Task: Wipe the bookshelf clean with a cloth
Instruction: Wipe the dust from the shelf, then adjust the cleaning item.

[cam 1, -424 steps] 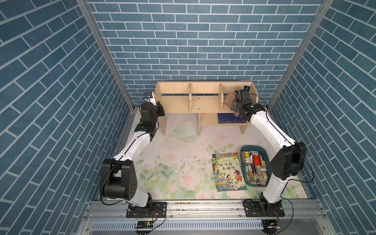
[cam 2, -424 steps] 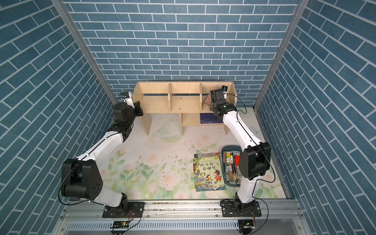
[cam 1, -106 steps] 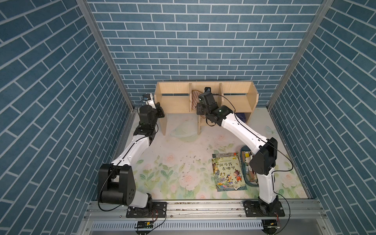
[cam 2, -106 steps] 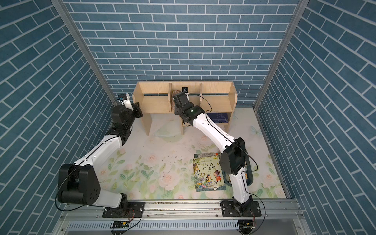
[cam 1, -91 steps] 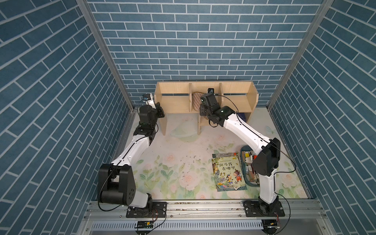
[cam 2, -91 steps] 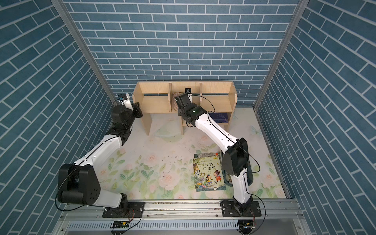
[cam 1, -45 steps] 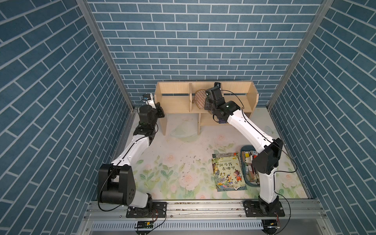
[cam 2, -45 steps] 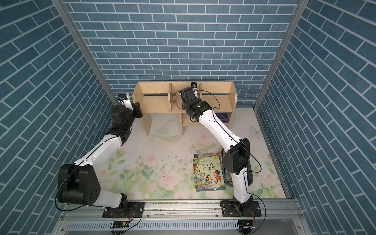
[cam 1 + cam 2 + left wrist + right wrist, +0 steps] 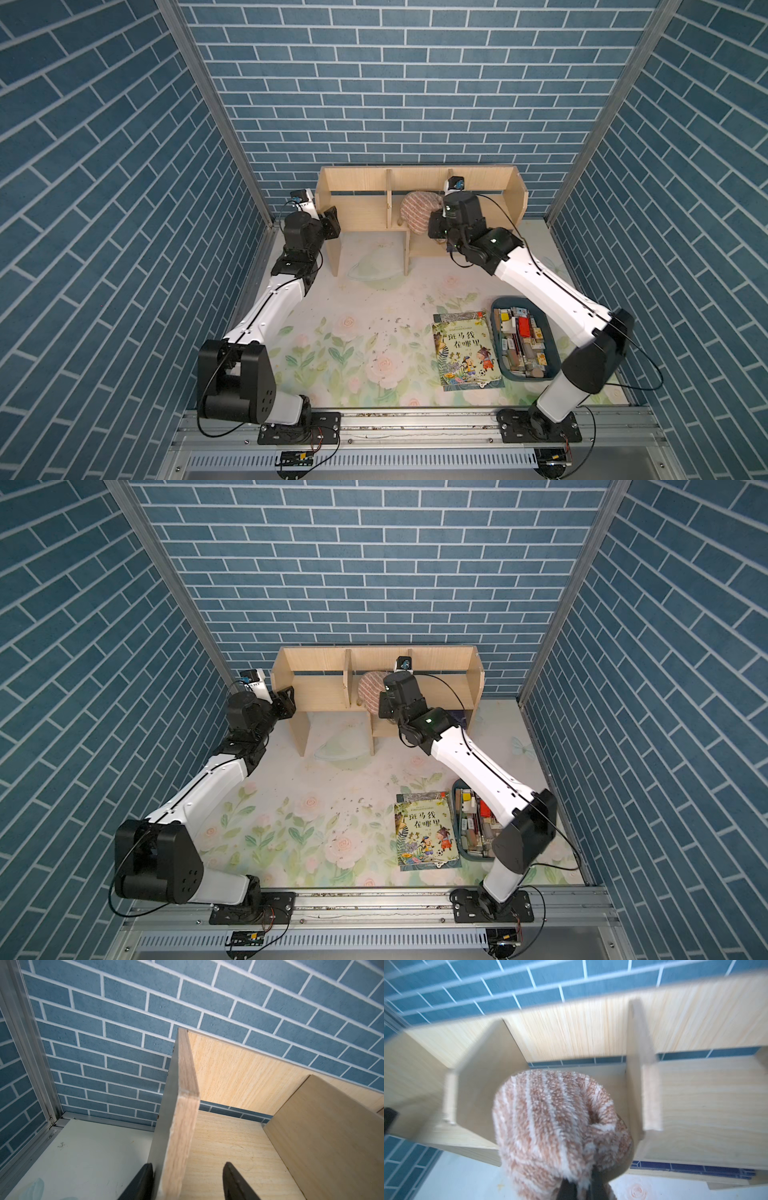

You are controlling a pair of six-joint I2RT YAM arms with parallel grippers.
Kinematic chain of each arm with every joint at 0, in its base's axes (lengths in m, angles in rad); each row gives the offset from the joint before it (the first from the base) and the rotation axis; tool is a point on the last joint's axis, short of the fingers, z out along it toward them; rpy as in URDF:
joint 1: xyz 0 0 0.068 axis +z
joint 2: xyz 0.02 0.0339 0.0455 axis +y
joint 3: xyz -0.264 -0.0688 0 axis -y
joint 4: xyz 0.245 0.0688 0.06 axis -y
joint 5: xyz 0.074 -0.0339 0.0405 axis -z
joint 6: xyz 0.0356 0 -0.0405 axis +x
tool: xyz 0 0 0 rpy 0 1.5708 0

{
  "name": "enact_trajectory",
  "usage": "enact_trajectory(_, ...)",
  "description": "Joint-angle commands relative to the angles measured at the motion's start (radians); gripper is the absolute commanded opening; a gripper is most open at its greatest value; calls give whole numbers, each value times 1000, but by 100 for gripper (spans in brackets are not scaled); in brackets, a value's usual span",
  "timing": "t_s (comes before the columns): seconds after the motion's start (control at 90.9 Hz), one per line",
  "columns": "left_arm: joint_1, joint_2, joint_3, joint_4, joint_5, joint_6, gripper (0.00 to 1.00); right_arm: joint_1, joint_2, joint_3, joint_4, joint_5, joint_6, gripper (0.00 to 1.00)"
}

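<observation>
step: wiping middle compartment | right gripper [image 9: 582, 1184] pinching cloth [image 9: 550, 1118], wad bunched ahead of it to press on bookshelf [image 9: 415, 178] floor between the dividers [image 9: 639, 1064] | left gripper [image 9: 188, 1165] spread astride end panel [image 9: 182, 1105], likely placed to steady bookshelf, not clamping | risk: bookshelf slides under wiping

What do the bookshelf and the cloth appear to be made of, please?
The bookshelf looks like pale matt wood board, perhaps plywood or veneer: fine straight grain on the panels, rougher cut edges. The cloth looks like soft fluffy pile fabric, maybe microfibre: fuzzy tan-pink fibres with white stripes.
</observation>
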Motion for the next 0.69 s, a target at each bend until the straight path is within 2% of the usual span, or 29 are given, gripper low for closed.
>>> enact_trajectory(0.0,-10,-75,54,-25,-5,-23,63,-2,-129,-71,127,-60,-64,0)
enact_trajectory(0.099,-17,-129,58,-19,64,-25,66,-2,-216,-152,184,-145,-80,0)
enact_trajectory(0.209,-70,-170,103,-65,141,-2,68,-2,-284,-224,245,-270,-89,0)
enact_trajectory(0.341,-247,-209,145,-92,193,84,70,-2,-324,-278,275,-373,-88,0)
enact_trajectory(0.396,-330,-231,135,-60,226,120,79,-2,-342,-307,289,-390,-85,0)
enact_trajectory(0.44,-377,-248,121,-26,260,130,81,-2,-360,-332,305,-402,-81,0)
enact_trajectory(0.55,-426,-262,92,83,329,67,82,-2,-409,-400,358,-444,-58,0)
enact_trajectory(0.682,-455,-223,111,94,361,20,81,-4,-434,-442,409,-526,-30,0)
